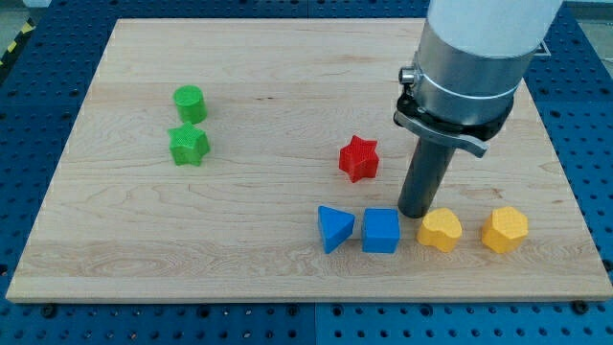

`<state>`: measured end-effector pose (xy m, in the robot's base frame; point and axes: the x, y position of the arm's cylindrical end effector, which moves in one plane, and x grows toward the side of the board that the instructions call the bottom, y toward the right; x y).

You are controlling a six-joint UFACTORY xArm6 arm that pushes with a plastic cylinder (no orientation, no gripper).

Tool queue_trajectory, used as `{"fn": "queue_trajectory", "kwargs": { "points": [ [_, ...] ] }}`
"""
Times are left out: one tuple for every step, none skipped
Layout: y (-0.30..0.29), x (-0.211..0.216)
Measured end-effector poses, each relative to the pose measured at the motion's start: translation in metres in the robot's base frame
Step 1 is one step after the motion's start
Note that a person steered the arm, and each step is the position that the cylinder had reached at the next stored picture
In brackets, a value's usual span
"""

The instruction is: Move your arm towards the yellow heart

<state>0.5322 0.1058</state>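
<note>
My tip rests on the wooden table, just beside the yellow heart at its upper left, between it and the blue cube. The arm carries no gripper, only the rod. The yellow heart lies near the view's bottom, right of centre, with a yellow hexagon to its right. No writing is readable.

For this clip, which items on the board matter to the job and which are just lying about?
Part of the job:
yellow heart
my tip, just to the view's left of the heart, near the blue cube

Lying about:
yellow hexagon
blue cube
blue triangle
red star
green cylinder
green star
</note>
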Motion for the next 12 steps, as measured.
{"fn": "queue_trajectory", "kwargs": {
  "points": [
    [-0.022,0.003],
    [-0.051,0.008],
    [-0.082,0.008],
    [-0.123,0.008],
    [-0.141,0.008],
    [-0.157,0.015],
    [-0.158,0.043],
    [-0.130,0.087],
    [-0.113,0.087],
    [-0.061,0.087],
    [0.016,0.086],
    [0.046,0.086]
  ]
}}
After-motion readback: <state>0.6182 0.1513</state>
